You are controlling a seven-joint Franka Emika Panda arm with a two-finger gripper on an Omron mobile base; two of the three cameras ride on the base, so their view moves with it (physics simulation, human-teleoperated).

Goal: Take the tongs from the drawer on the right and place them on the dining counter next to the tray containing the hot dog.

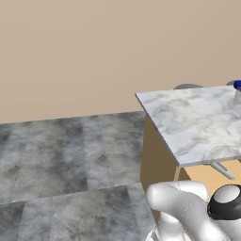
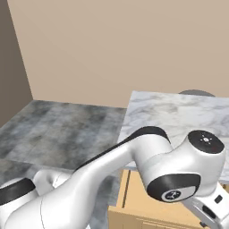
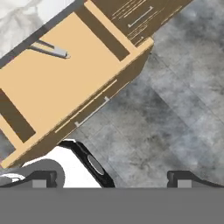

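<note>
The drawer (image 3: 65, 87) stands pulled out from under the marble dining counter (image 1: 197, 122), its orange-tan inside bare apart from the tongs. The tongs (image 3: 50, 49) are slim and grey and lie near the drawer's back, partly under the counter's edge; they also show as the tongs (image 1: 221, 170) below the slab. My gripper (image 3: 113, 178) hovers above the drawer's front and the floor, clear of the tongs. It is open, with nothing between its fingertips (image 3: 43, 177). A sliver of a pale container with a blue top shows on the counter at the picture's right edge.
The drawer's front panel carries a thin metal handle (image 3: 92, 111). Grey tiled floor (image 1: 61, 164) spreads to the left of the counter. A plain beige wall (image 1: 94, 47) stands behind. My white arm (image 2: 112, 179) reaches across in front of the drawer (image 2: 134, 197).
</note>
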